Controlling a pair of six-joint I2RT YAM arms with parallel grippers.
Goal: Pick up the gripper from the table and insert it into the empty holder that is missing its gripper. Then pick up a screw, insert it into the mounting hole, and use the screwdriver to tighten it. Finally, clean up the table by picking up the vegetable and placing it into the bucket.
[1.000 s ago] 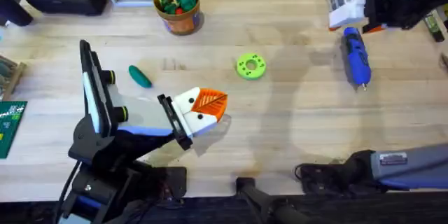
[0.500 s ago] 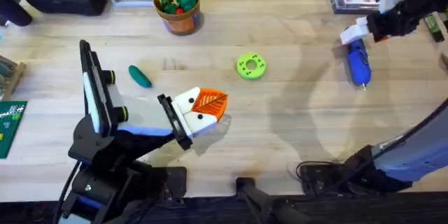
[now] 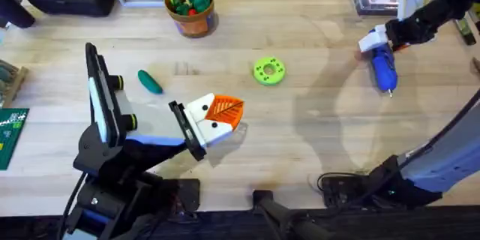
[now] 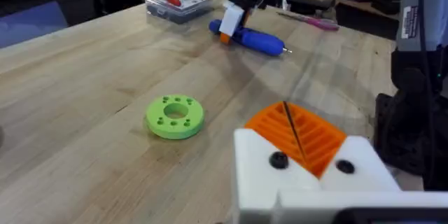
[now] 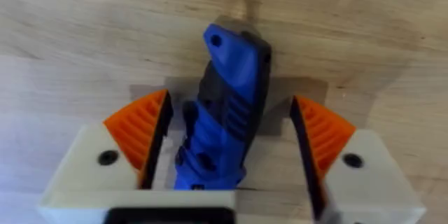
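Over 1 second the right gripper (image 3: 377, 40) has swung from the parts box down onto the screwdriver (image 3: 383, 66) at the table's far right. Its fingers stand wide apart, 1 ribbed orange pad (image 5: 140, 131) on each side of the tool's butt, gripping nothing yet. The screwdriver's long axis runs between the pads toward the near edge, so a straight close would take it. It is blue plastic, thick and cylindrical, with a ribbed black grip. The left gripper (image 3: 223, 114) is well apart, pressed shut and empty.
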